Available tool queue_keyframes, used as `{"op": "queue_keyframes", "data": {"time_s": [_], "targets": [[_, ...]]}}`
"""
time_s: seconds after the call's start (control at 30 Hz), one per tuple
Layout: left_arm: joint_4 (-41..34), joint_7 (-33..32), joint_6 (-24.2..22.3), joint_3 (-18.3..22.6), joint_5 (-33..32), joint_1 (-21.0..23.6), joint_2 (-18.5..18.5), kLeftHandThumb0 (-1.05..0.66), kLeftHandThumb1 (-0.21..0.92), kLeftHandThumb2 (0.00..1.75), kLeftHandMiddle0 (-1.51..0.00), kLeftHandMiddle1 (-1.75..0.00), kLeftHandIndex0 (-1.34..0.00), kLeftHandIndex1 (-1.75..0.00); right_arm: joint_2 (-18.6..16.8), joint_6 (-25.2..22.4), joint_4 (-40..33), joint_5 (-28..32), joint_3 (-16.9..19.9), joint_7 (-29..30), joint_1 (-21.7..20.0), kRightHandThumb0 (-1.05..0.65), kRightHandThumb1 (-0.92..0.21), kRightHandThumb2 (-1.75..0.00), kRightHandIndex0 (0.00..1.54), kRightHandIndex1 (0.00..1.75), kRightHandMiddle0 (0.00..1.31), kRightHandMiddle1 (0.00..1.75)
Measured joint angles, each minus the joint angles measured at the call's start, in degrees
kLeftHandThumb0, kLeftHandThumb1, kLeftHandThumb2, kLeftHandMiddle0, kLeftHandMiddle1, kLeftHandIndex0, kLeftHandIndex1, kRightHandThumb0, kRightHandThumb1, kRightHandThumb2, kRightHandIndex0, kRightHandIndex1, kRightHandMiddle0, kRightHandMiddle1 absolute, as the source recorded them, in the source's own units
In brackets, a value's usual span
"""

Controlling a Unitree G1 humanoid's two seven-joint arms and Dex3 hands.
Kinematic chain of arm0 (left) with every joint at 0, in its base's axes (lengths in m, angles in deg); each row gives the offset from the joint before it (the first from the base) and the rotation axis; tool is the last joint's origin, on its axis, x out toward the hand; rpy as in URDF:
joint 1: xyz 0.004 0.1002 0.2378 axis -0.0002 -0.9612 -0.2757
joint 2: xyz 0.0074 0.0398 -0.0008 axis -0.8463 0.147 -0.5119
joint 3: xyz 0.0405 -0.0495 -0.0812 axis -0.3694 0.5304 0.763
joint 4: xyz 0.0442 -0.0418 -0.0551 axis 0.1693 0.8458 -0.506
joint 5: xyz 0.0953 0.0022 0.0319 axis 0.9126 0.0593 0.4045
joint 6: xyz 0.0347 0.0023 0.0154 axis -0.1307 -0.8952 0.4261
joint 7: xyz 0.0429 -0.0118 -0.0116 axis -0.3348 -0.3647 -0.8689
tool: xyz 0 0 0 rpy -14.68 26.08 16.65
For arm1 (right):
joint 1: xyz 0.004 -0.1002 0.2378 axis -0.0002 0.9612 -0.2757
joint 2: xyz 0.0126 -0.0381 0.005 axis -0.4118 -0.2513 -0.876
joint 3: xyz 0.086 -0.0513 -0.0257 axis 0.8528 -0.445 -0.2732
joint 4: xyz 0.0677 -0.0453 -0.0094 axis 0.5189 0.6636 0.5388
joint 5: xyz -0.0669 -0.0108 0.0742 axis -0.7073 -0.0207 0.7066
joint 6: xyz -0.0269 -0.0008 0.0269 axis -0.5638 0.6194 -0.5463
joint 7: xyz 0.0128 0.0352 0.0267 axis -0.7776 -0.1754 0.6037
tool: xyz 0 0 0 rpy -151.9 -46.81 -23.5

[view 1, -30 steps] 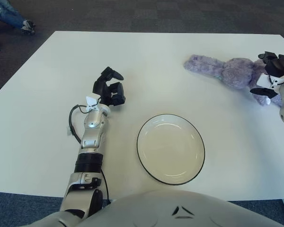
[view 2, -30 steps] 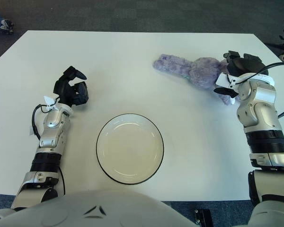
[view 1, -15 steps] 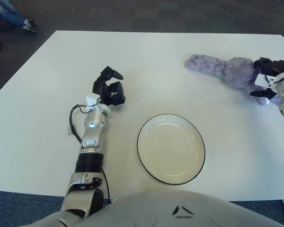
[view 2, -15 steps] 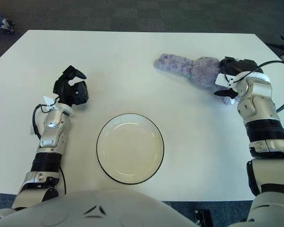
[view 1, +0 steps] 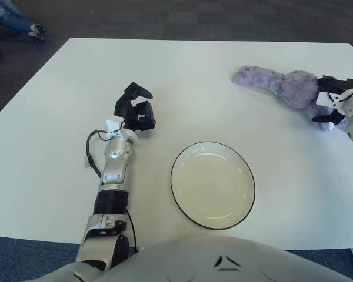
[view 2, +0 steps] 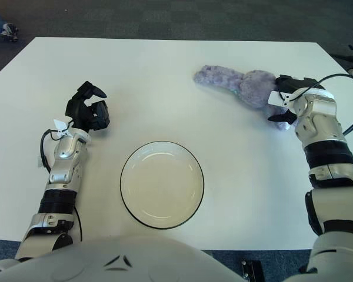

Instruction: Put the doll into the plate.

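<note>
The right hand [view 2: 287, 101] sits at the near end of the doll [view 2: 241, 85], its dark fingers [view 2: 296, 80] spread wide around the plush body, one above and one below. By the look of it the open grip is set around the thick end because that gives the most stuffing to squeeze. The doll is a soft, shaggy lilac toy that lies flat on the white surface [view 2: 165, 76], its thinner limb or ear reaching away from the hand towards ten o'clock. It should sag when raised, so a firm pinch seems sensible.

From the doll, the plate [view 2: 162, 184] lies well apart, towards seven o'clock. It is round, shallow, glossy cream with a thin dark rim, and holds nothing, so the doll has yet to be carried over.

From the plate, the left hand [view 2: 88, 111] shows at ten o'clock, idle, its black fingers curled on nothing.
</note>
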Motion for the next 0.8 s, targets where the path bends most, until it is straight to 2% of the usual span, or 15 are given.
{"op": "queue_keyframes", "data": {"time_s": [0.27, 0.43, 0.57, 0.8], "targets": [[0.13, -0.33, 1.14, 0.06, 0.55, -0.05, -0.04, -0.48, 0.33, 1.30, -1.22, -1.75, -0.60, -1.75, 0.27, 0.53, 3.55, -0.07, -2.33, -0.77, -2.23, -0.69, -0.31, -0.91, 0.00, 0.84, 0.00, 0.29], [0.13, -0.32, 1.46, 0.08, 0.52, -0.10, -0.02, -0.48, 0.31, 1.32, -1.23, -1.75, -0.61, -1.75, -0.36, 3.35, 11.20, -0.25, -4.30, 2.34, -5.67, -0.69, -0.31, -0.90, 0.00, 0.86, 0.00, 0.27], [0.13, -0.33, 1.58, 0.12, 0.46, -0.12, 0.02, -0.49, 0.30, 1.34, -1.23, -1.75, -0.63, -1.75, -0.67, 4.91, 17.07, -0.48, -6.21, 4.77, -7.99, -0.65, -0.30, -0.92, 0.00, 0.86, 0.00, 0.23], [0.13, -0.39, 1.69, 0.48, 0.43, -0.16, 0.09, -0.50, 0.27, 1.38, -1.23, -1.75, -0.65, -1.75, -1.31, 3.47, 18.69, -0.59, -8.18, 6.21, -8.67, -0.53, -0.27, -0.98, 0.00, 0.89, 0.00, 0.20]]}}
